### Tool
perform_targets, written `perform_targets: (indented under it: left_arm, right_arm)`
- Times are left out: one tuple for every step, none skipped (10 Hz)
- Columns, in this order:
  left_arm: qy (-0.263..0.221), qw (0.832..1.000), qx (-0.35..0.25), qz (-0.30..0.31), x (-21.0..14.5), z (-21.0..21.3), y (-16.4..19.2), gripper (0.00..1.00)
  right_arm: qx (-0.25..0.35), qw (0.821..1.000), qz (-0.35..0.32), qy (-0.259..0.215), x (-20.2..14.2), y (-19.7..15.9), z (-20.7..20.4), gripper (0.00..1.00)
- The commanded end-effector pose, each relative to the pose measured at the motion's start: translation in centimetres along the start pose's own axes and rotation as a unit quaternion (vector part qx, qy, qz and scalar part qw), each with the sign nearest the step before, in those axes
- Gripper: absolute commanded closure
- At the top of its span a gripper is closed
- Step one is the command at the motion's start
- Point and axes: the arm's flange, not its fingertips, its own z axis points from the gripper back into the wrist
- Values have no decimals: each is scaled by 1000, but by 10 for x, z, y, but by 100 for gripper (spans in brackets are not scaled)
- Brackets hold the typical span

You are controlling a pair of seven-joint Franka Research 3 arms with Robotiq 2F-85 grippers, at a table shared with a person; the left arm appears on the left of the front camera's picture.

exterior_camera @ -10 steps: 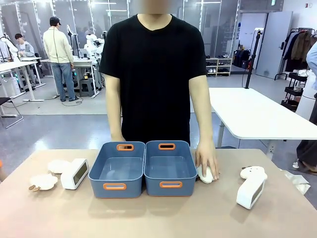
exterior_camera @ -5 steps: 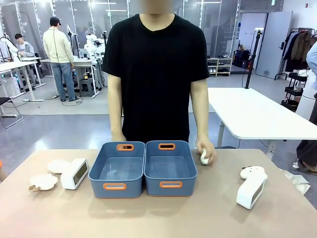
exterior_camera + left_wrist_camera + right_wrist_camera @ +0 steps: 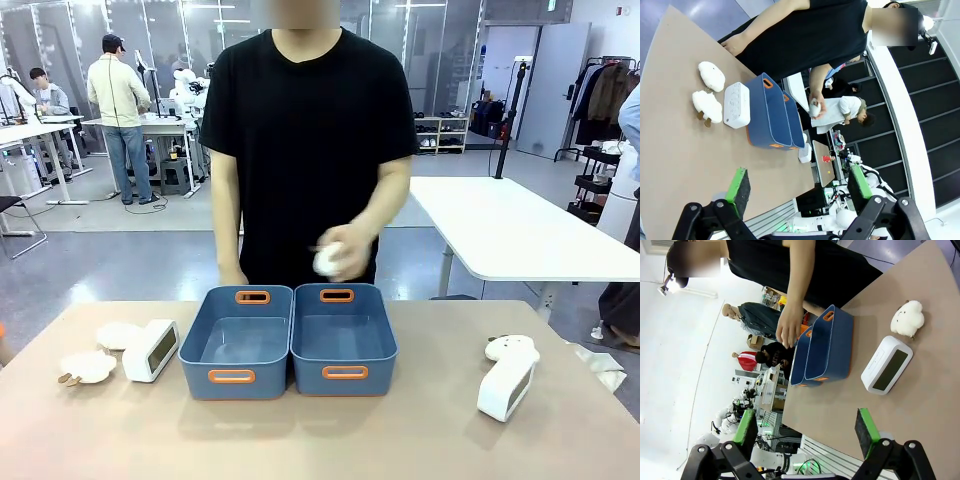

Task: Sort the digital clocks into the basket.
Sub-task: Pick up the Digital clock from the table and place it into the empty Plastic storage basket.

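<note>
Clocks resting on worktop [image 3: 300, 440]: left clock [image 3: 150, 350] lower left, just beside left basket [image 3: 200, 385]; right clock [image 3: 505, 385] lower right, well apart from right basket [image 3: 380, 382], long axis pointing toward near edge. White rounded plastic, dark screens. Left gripper [image 3: 800, 186], right gripper [image 3: 805, 429] hanging spread, empty, each nearer own-side clock. Person's hand [image 3: 347, 243] holding soft toy [image 3: 326, 263].

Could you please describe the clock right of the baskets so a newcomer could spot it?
From the two blue baskets mid-table, look to the robot's right, where two white things sit. The clock is the nearer one: a smooth rounded block with a dark screen, unlike the lumpy cloud toy just beyond it.
</note>
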Motion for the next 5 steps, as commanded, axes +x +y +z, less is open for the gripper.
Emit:
perform_targets:
  left_arm:
    - [7, 1000, -6, -10, -1, 2, 1, 0]
    - [0, 1000, 0, 0, 0, 0, 0, 0]
    - [16, 1000, 15, -17, 2, -5, -4, 0]
    - [21, 999, 21, -14, 4, -9, -4, 0]
    - [23, 999, 36, -16, 7, -13, -5, 0]
  right_arm:
    - [6, 1000, 2, -2, 1, 1, 0, 0]
    - [6, 1000, 2, -2, 1, 1, 0, 0]
    - [6, 1000, 2, -2, 1, 1, 0, 0]
    - [6, 1000, 2, -2, 1, 1, 0, 0]
    - [6, 1000, 2, -2, 1, 1, 0, 0]
